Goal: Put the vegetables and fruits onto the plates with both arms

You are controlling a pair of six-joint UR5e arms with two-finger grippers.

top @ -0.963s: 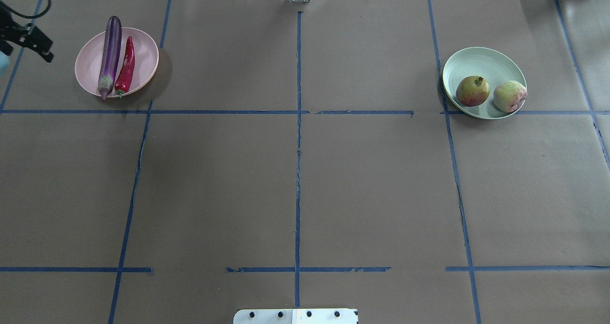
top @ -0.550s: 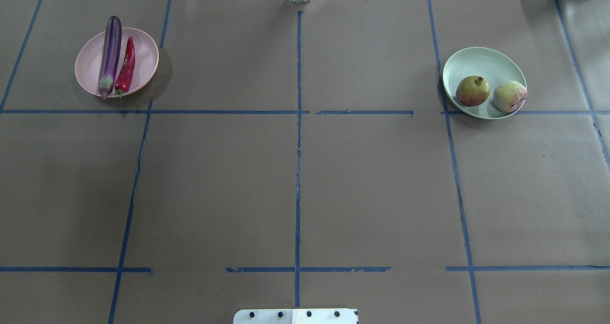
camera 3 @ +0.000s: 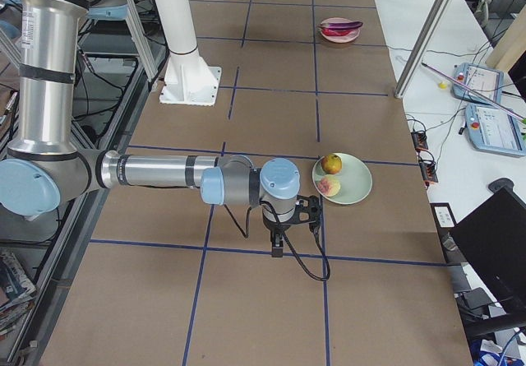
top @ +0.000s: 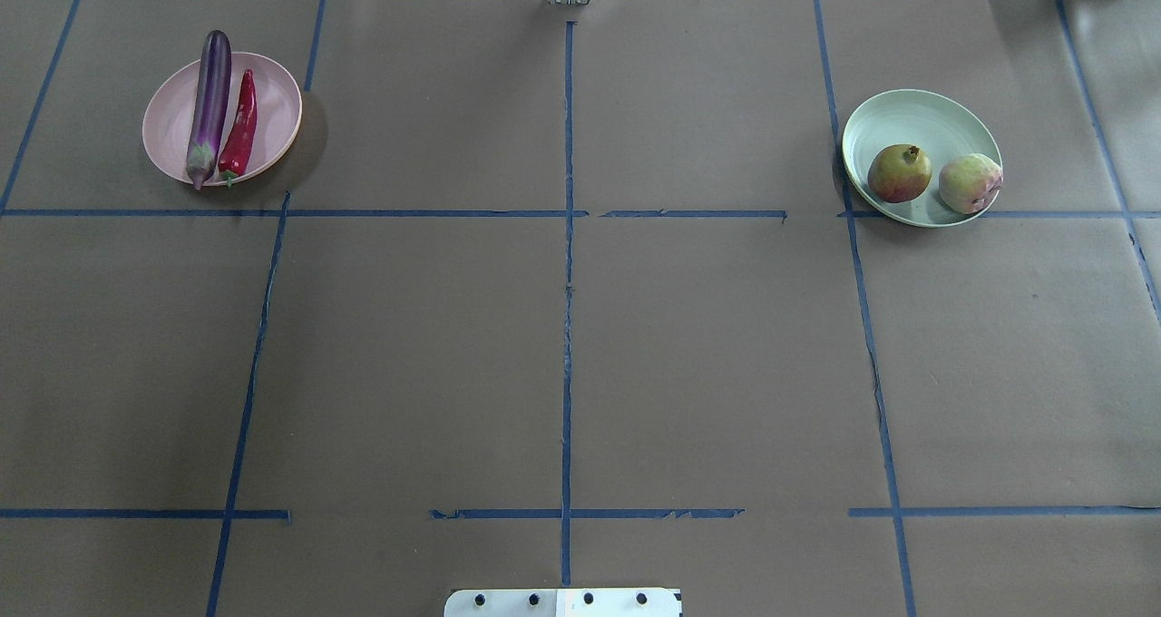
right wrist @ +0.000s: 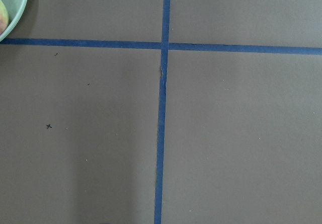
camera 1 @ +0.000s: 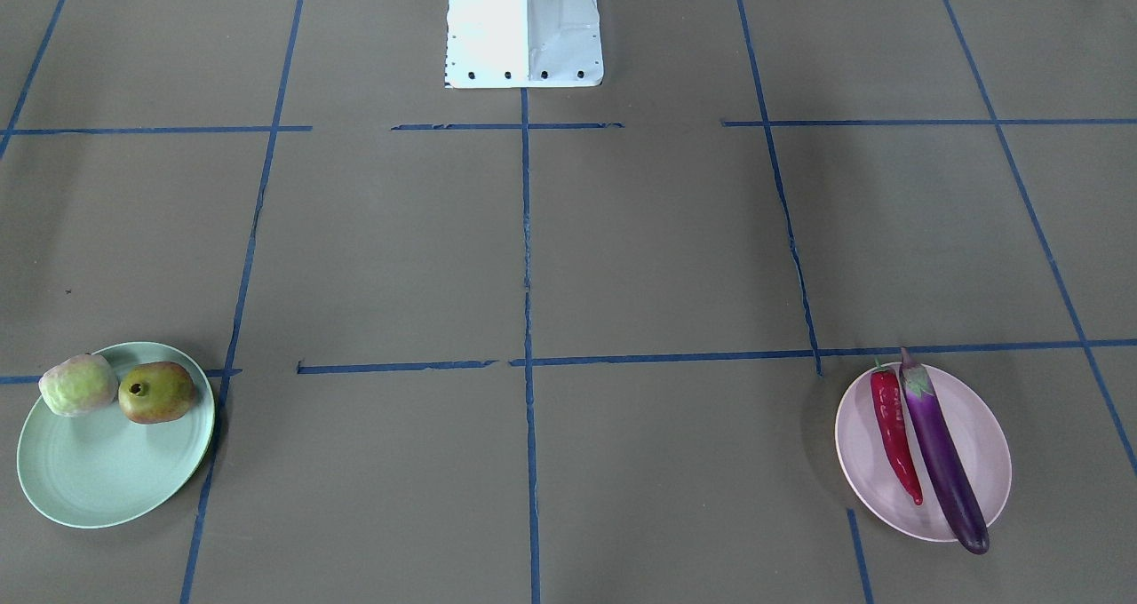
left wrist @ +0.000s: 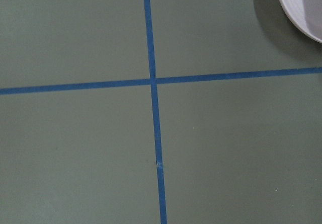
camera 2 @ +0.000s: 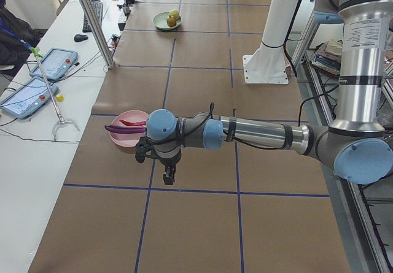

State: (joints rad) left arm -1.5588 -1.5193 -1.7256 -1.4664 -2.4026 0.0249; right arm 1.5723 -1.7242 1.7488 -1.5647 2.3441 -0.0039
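The purple eggplant (top: 209, 104) and red chili (top: 239, 125) lie side by side on the pink plate (top: 272, 100) at the far left. The green-and-red fruit (top: 899, 173) and the peach-like fruit (top: 970, 183) sit on the mint green plate (top: 907, 113) at the far right. My left gripper (camera 2: 167, 173) hangs empty just beyond the pink plate (camera 2: 126, 139), outside the overhead view. My right gripper (camera 3: 278, 243) hangs beside the green plate (camera 3: 355, 181). I cannot tell whether either is open or shut.
The white base block (camera 1: 524, 27) stands at the robot's edge of the table. Blue tape lines grid the brown table cover. A side table with tablets (camera 2: 37, 76) and a metal post (camera 2: 92, 21) runs along the far edge.
One second ago my left gripper showed at the overhead view's left edge beside the pink plate; it has moved out of that view. The food and plates have not moved.
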